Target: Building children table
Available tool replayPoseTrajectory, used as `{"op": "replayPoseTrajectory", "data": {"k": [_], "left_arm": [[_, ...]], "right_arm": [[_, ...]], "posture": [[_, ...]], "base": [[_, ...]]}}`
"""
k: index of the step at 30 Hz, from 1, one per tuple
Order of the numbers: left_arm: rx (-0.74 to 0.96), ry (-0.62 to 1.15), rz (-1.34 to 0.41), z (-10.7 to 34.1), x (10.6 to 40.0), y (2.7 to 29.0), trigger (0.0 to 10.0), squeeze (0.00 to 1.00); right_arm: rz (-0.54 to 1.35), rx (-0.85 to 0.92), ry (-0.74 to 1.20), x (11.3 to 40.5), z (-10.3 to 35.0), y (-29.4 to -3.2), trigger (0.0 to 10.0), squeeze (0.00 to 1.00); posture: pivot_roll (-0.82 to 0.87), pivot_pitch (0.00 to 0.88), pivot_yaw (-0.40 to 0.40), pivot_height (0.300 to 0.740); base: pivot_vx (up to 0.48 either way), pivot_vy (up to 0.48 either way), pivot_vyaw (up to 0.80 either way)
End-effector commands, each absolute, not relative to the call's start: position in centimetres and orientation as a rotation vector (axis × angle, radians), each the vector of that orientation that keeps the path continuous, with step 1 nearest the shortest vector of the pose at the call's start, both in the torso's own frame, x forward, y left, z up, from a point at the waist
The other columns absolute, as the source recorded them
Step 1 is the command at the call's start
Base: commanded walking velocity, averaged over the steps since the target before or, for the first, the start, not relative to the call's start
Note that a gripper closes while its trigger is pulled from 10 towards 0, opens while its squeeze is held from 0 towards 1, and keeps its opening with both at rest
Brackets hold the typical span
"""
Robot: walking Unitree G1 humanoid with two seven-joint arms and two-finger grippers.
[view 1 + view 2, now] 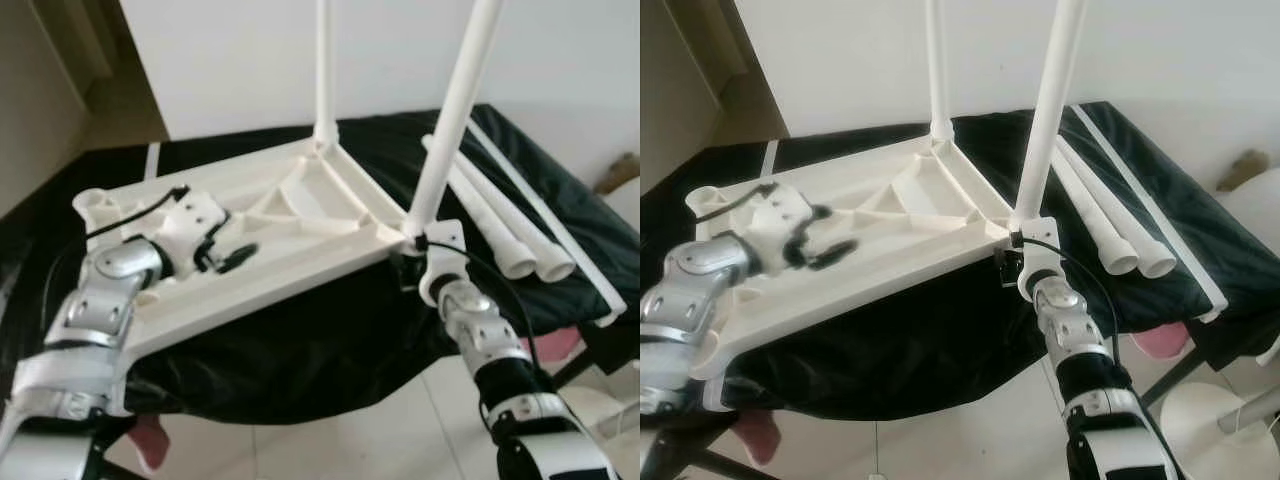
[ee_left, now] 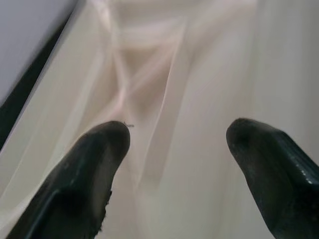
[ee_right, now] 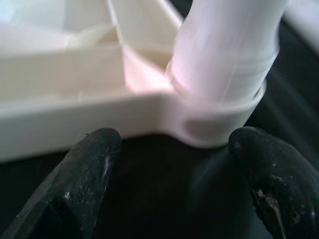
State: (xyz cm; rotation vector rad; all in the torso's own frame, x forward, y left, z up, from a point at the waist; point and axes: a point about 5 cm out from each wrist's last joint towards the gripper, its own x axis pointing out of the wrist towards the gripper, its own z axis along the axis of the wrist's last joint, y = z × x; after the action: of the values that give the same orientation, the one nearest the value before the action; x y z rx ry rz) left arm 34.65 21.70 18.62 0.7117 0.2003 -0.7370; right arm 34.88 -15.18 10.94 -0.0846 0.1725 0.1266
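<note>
The white plastic tabletop (image 1: pixel 300 240) lies upside down on a black-covered surface. Two white legs stand in its corner sockets, a far leg (image 1: pixel 324 70) and a near leg (image 1: pixel 455 110). Loose legs (image 1: pixel 490 215) lie on the cloth to the right. My left gripper (image 1: pixel 235 255) moves open over the ribbed underside (image 2: pixel 164 74), holding nothing. My right gripper (image 3: pixel 174 144) is open just below the near corner socket (image 3: pixel 219 124), where the near leg (image 3: pixel 227 45) is seated; its fingers (image 3: pixel 84 164) stand apart on either side, not touching it.
A black cloth (image 1: pixel 300 370) drapes over the front edge. An empty socket (image 1: pixel 95 205) sits at the tabletop's left corner. A long white strip (image 1: pixel 560 240) lies right of the loose legs. A round white stool (image 1: pixel 1210 410) stands on the tiled floor, lower right.
</note>
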Motion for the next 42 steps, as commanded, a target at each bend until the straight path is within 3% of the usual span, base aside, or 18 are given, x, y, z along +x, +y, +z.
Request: {"op": "replayPoseTrajectory", "data": {"k": [1, 15, 20, 28, 37, 42], "left_arm": [[0.798, 0.203, -0.56, 18.2, 35.3, 23.0, 10.0, 0.0], [0.951, 0.338, -0.617, 15.2, 35.0, 24.4, 10.0, 0.0], [0.914, 0.404, -0.84, 14.1, 33.2, 24.1, 10.0, 0.0], [0.882, 0.42, -0.946, 14.0, 32.0, 23.9, 10.0, 0.0], [0.805, 0.402, -1.039, 13.7, 30.5, 22.5, 10.0, 0.0], [0.722, 0.355, -1.125, 13.8, 29.5, 20.1, 10.0, 0.0]], "right_arm": [[0.13, -0.092, 0.173, 34.6, 10.7, -15.1, 10.0, 0.0], [0.108, -0.072, 0.154, 34.8, 11.2, -15.1, 10.0, 0.0], [0.104, -0.067, 0.156, 35.4, 11.6, -14.8, 10.0, 0.0], [0.096, -0.054, 0.161, 36.0, 11.9, -14.6, 10.0, 0.0], [0.079, -0.038, 0.176, 37.1, 12.3, -14.5, 10.0, 0.0], [0.1, -0.035, 0.195, 37.5, 12.2, -13.9, 10.0, 0.0]], "posture": [[0.04, 0.0, 0.023, 0.74], [0.02, 0.0, 0.039, 0.74], [0.03, 0.0, 0.04, 0.74], [0.04, 0.0, 0.041, 0.74], [0.06, 0.0, 0.033, 0.74], [0.06, 0.0, 0.037, 0.74]], "base": [[0.0, 0.0, 0.0], [0.0, 0.0, 0.0], [0.0, 0.0, 0.0], [0.0, 0.0, 0.0], [0.0, 0.0, 0.0], [0.0, 0.0, 0.0]]}}
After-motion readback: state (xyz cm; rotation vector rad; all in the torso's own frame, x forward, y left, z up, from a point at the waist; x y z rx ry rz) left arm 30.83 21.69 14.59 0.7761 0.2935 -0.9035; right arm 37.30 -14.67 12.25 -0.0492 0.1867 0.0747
